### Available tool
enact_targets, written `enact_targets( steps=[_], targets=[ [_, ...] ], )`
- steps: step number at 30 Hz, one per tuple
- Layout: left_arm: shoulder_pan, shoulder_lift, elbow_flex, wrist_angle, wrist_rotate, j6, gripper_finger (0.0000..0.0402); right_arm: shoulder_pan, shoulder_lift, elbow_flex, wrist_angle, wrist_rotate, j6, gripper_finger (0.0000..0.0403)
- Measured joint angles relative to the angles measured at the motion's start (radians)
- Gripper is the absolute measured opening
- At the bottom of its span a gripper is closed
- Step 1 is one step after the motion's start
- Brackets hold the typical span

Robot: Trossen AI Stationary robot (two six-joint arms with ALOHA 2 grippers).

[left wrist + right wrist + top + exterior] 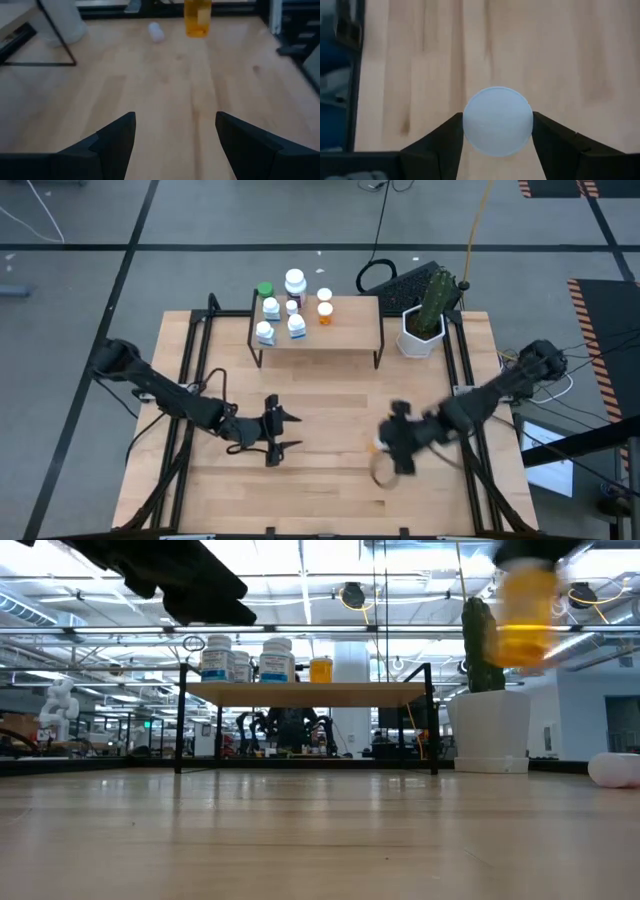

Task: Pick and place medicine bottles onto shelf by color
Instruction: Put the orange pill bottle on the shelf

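My right gripper (392,442) is shut on an orange bottle with a white cap (525,620), held high over the table's right half. The bottle also shows in the left wrist view (197,17). My left gripper (292,431) is open and empty, high over the table's left middle, fingers pointing toward the right. The shelf (350,325) stands at the far middle on black legs. On it stand several white, blue-labelled bottles (282,320), a green-capped one (264,290) and an orange one (325,312). A pale bottle (156,32) lies on its side on the table. My right gripper pinches the orange bottle's round white cap (497,120) between its two fingers, one on each side. The fingers come from above, pointing down. The bottle hangs upright below them, lifted well clear of the table (525,635).
A white hexagonal pot with a cactus (422,330) stands right of the shelf, and a dark keyboard (410,285) lies behind it. The shelf's right half is bare board. The open wooden tabletop (330,405) lies between the two grippers and the shelf.
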Motion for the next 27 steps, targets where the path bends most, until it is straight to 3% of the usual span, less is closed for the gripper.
enact_targets(
  steps=[5, 8, 12, 15, 21, 27],
  targets=[
    [0.003, -0.032, 0.000, -0.136, -0.053, -0.002, 0.0273, -0.280, 0.047, 0.199, -0.034, -0.123, -0.329, 0.0204],
    [0.005, -0.032, 0.000, -0.210, -0.104, -0.001, 0.0273, -0.432, 0.103, 0.346, -0.120, -0.139, -0.492, 0.0204],
    [0.031, -0.032, 0.000, -0.269, -0.131, -0.001, 0.0273, -0.612, 0.203, 0.530, -0.192, -0.152, -0.650, 0.0205],
    [0.058, -0.032, 0.000, -0.284, -0.131, 0.000, 0.0273, -0.729, 0.296, 0.645, -0.217, -0.222, -0.740, 0.0205],
    [0.087, -0.032, 0.000, -0.318, -0.131, 0.003, 0.0273, -0.865, 0.476, 0.805, -0.282, -0.245, -0.894, 0.0205],
    [0.102, -0.032, 0.000, -0.365, -0.131, 0.015, 0.0273, -0.914, 0.548, 0.833, -0.275, -0.247, -0.991, 0.0205]
  ],
)
